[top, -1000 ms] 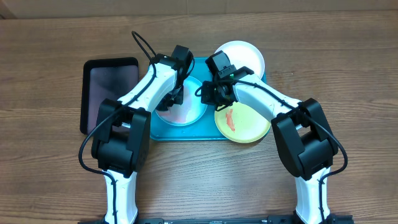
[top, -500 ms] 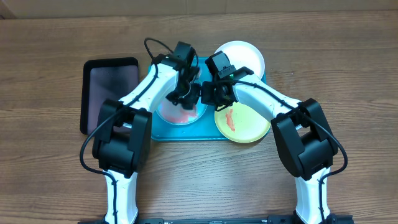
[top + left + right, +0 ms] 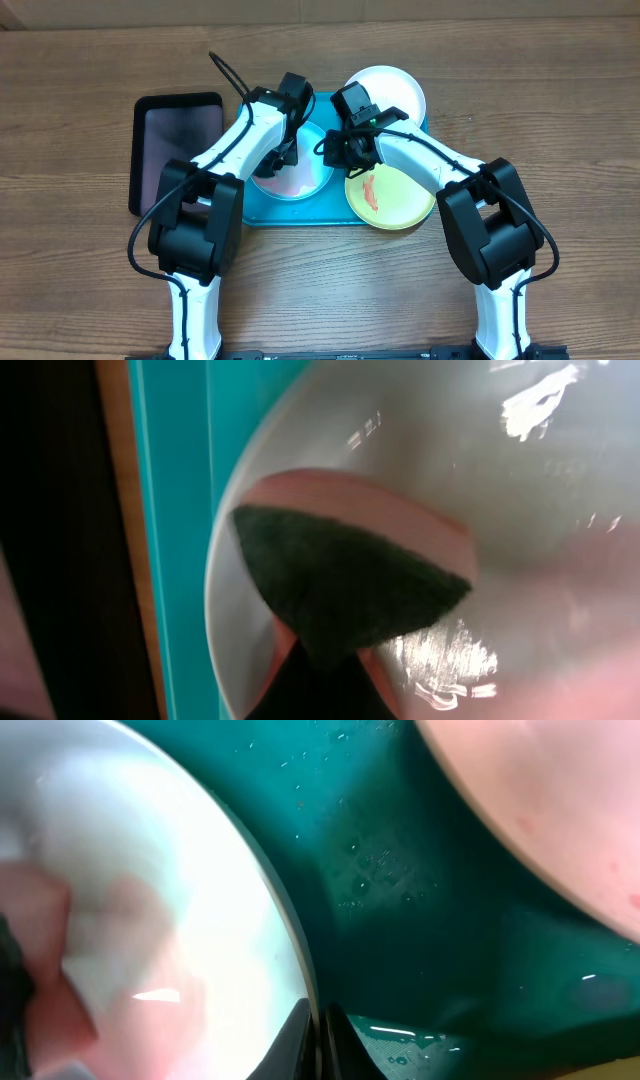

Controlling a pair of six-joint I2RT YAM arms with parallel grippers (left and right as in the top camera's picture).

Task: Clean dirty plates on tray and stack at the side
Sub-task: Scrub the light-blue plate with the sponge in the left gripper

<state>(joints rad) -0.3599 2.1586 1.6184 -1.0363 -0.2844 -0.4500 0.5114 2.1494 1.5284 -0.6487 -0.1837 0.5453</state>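
The light blue plate (image 3: 300,180) lies on the turquoise tray (image 3: 325,212), its inside smeared pink-red. My left gripper (image 3: 287,152) is shut on a dark scrub pad (image 3: 345,580) and presses it onto this plate (image 3: 560,510). My right gripper (image 3: 333,152) is shut on the plate's right rim; the right wrist view shows its fingers (image 3: 320,1025) pinching the rim of the plate (image 3: 180,920). The yellow-green plate (image 3: 400,200), with a red-orange streak, lies at the tray's front right. The white plate (image 3: 390,95) lies at the back right.
A smaller black tray (image 3: 178,150) lies on the wooden table left of the turquoise tray; it shows as a dark band (image 3: 50,510) in the left wrist view. The wet tray floor (image 3: 430,890) and another plate's edge (image 3: 540,810) show in the right wrist view.
My left gripper swept the pad to the right across the blue plate, then back to the left. The right gripper has kept its hold on the rim.
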